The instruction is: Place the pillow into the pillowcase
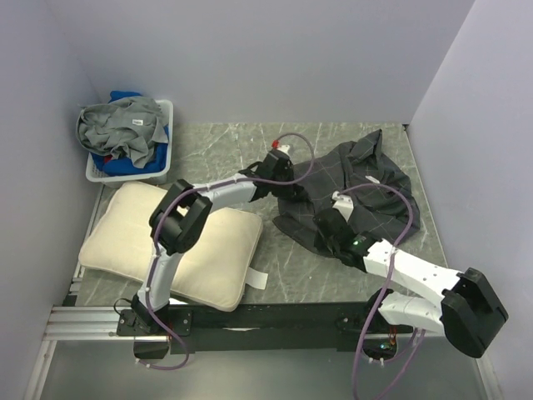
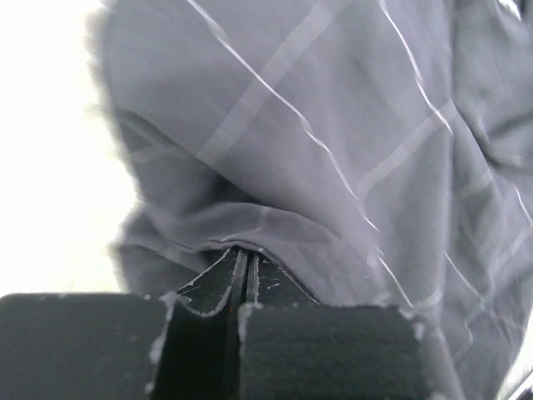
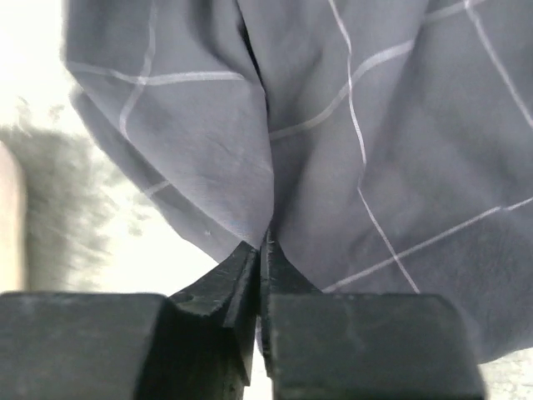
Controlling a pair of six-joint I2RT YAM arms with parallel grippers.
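Note:
The cream pillow (image 1: 166, 246) lies flat at the near left of the table, its white label (image 1: 256, 279) sticking out at the right corner. Right of it the dark grey grid-patterned pillowcase (image 1: 358, 187) lies crumpled. My left gripper (image 1: 279, 171) is at the cloth's far left edge. In the left wrist view its jaws (image 2: 241, 254) are pressed together, the tips tucked into a fold of the pillowcase (image 2: 333, 125). My right gripper (image 1: 329, 229) is at the near left edge. Seen from the right wrist, it (image 3: 265, 242) is shut, pinching the pillowcase (image 3: 375, 125), which gathers into the tips.
A white basket (image 1: 125, 175) heaped with grey and blue clothes (image 1: 121, 129) stands at the back left corner. Pale walls close the table on three sides. A metal rail (image 1: 83, 321) carrying the arm bases runs along the near edge.

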